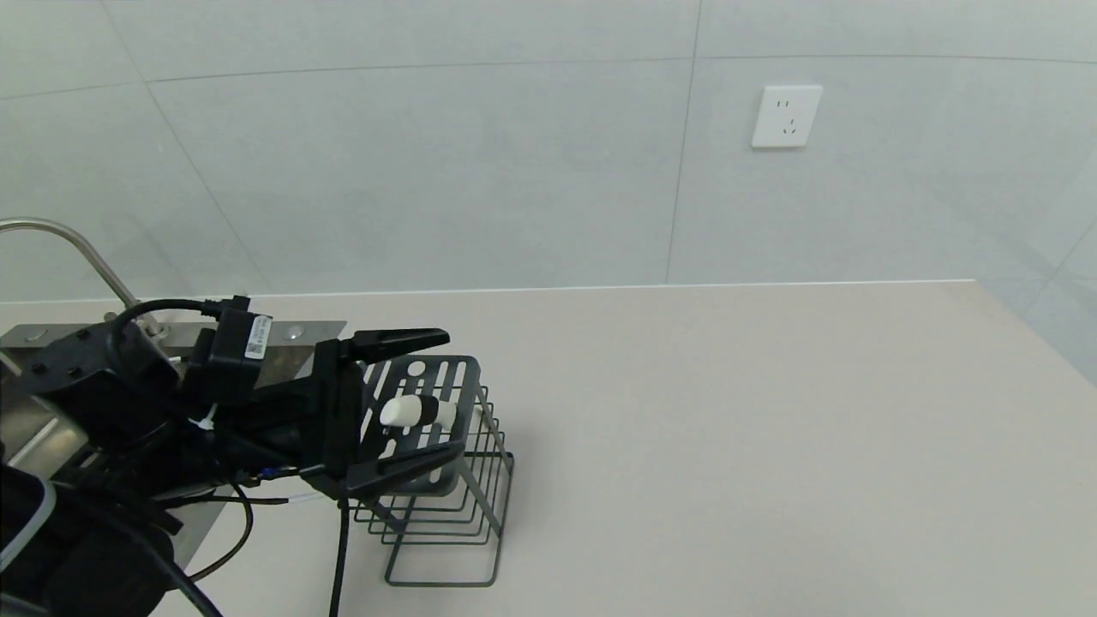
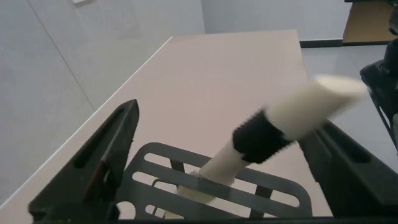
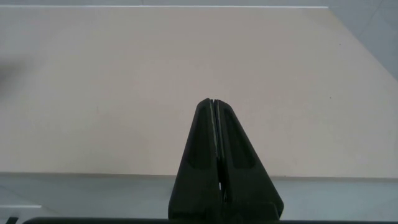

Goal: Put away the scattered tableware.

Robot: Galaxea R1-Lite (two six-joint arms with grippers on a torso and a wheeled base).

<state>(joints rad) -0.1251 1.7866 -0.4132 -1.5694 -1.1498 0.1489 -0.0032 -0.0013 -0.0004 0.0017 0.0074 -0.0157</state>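
Note:
A white-handled utensil (image 1: 403,412) with a black band leans tilted in a dark slotted holder (image 1: 428,374) fixed to a wire rack (image 1: 446,536) on the counter. My left gripper (image 1: 452,394) stands open at the holder's top. Its two black fingers sit on either side of the handle without clasping it. In the left wrist view the handle (image 2: 292,115) rises out of the holder (image 2: 186,163) between the spread fingers (image 2: 93,168) of the left gripper (image 2: 224,124). My right gripper (image 3: 213,106) is shut with nothing in it, held above bare beige counter (image 3: 124,81).
A steel sink with a curved faucet (image 1: 73,240) lies at the far left behind my left arm. The beige counter (image 1: 728,428) stretches wide to the right of the rack. On the tiled back wall is a white socket (image 1: 786,116).

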